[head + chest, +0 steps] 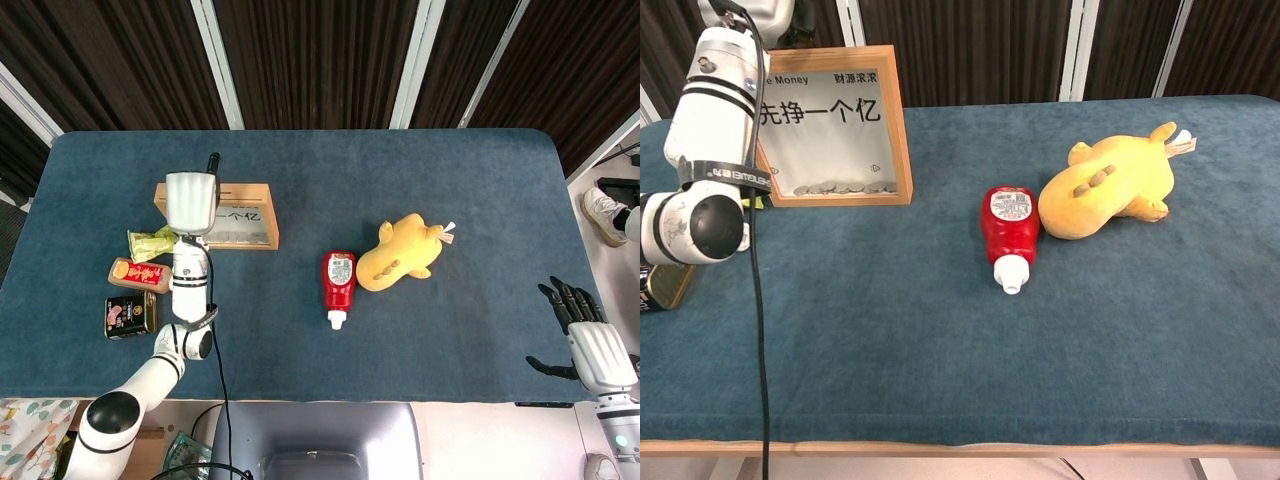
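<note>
left hand (190,200) hangs above the top edge of the wooden coin frame (235,218), seen from its back; its fingers are hidden, so whether they are apart or together cannot be told, and nothing shows in its grasp. the frame stands upright on the blue table (450,200), with coins lying along its bottom behind the glass. just left of the arm lie a green packet (150,241), a sauce bottle with a red label and a dark tin (128,315), one below the other near the table's left edge. well apart, near the middle, a red ketchup bottle (339,285) lies on its side, white cap toward the robot, with a yellow plush duck (403,254) just beside it. right hand (585,335) sits off the table's right front corner, fingers spread apart and holding nothing.
</note>
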